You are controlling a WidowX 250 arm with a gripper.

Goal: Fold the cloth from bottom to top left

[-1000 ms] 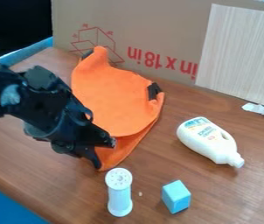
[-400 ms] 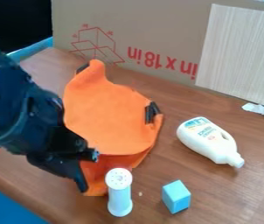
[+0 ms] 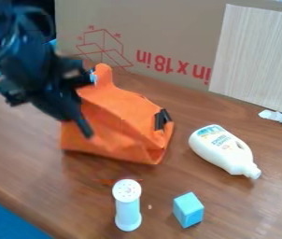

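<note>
And here on the left, my gripper is over the cloth's upper-left side, fingers nearly shut, right where a fold to top left ought to finish! Under and beside it sits the orange cloth, bunched into a ridge, its front slumping toward me; I'd judge the fold still being made, so carrying it through looks next. Dark pieces mark its right edge. Just in front stands the white shaker, near enough to call for care. Further right, the blue block and white bottle lie outside the fold's path.
</note>
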